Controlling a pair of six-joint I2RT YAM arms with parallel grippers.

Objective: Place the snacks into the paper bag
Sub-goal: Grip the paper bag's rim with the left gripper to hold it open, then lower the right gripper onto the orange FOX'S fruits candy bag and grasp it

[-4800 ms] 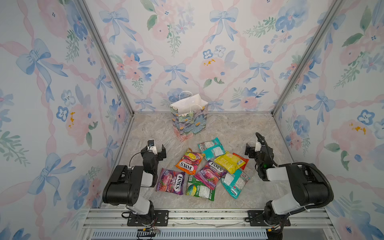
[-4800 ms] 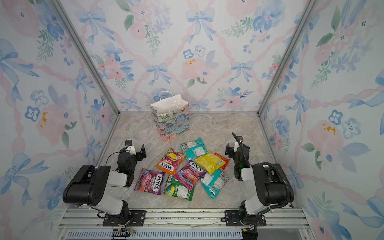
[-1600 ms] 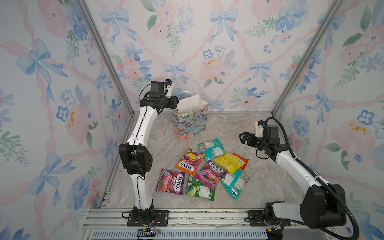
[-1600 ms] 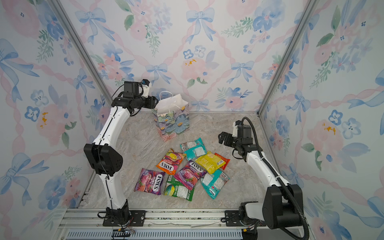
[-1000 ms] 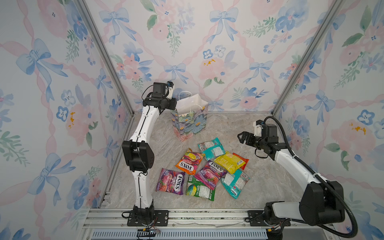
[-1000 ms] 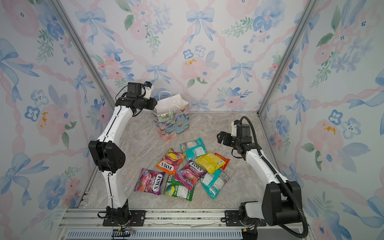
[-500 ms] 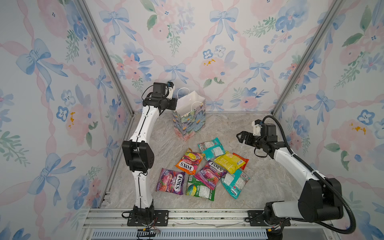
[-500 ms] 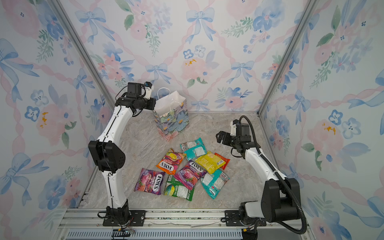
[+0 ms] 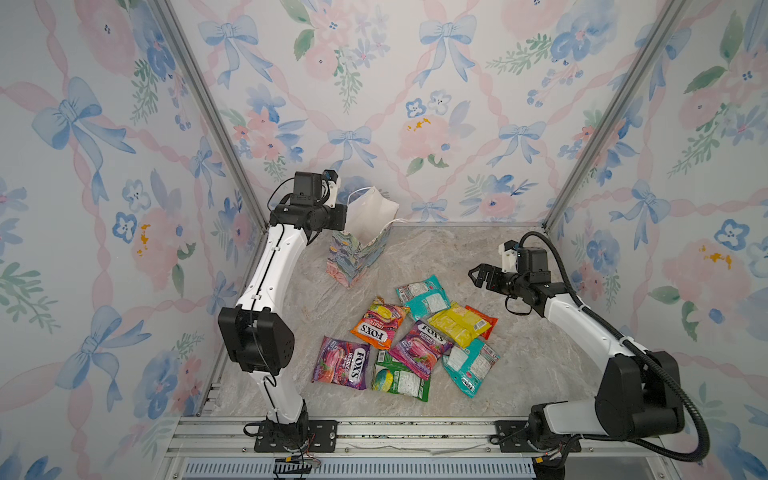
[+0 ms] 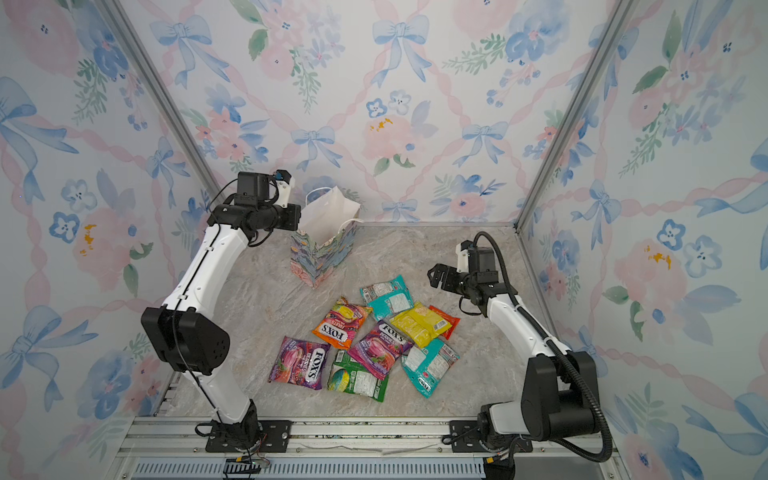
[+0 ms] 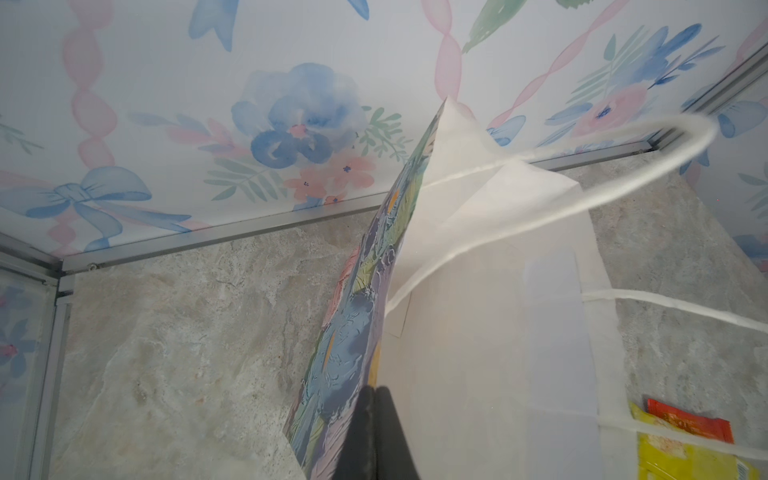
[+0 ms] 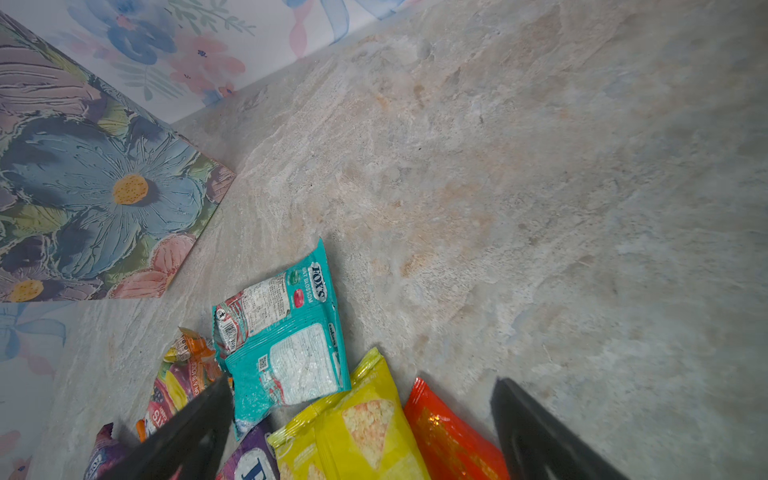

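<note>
Marble-look stone covers the table (image 9: 540,353); in both top views, take 12 o'clock as the back wall.

Your left arm rises from its base at the front rail. Its elbow juts toward 9 o'clock, the white forearm climbs back toward 12 o'clock, and the wrist lies level, pointing to 3 o'clock. Your left pincer (image 11: 375,399) is closed. Its two dark fingers (image 11: 361,432) press together on the edge of the paper bag (image 9: 359,257), where the flowered outside meets the white inside.

The paper bag stands at the back of the table, at about 11 o'clock from the snacks (image 9: 419,347). Its mouth gapes open, and its white cord handles (image 11: 623,145) loop loose from the rim.

Your right arm starts at the front right, and its forearm slopes up toward 11 o'clock. The wrist points to 9 o'clock. Your right pincer (image 9: 475,277) hangs above the table with its jaws spread wide, holding nothing, at about 2 o'clock from the snacks.

The snacks lie flat in a loose, overlapping cluster mid-table, all outside the bag:
- a teal packet (image 9: 423,296) nearest the bag
- an orange FOX'S bag (image 9: 379,322)
- two purple FOX'S bags (image 9: 343,363)
- a green pack (image 9: 401,376)
- a yellow pack (image 9: 459,324), overlapping a small red-orange one (image 9: 484,320)
- a second teal packet (image 9: 471,363) at 5 o'clock of the cluster
</note>
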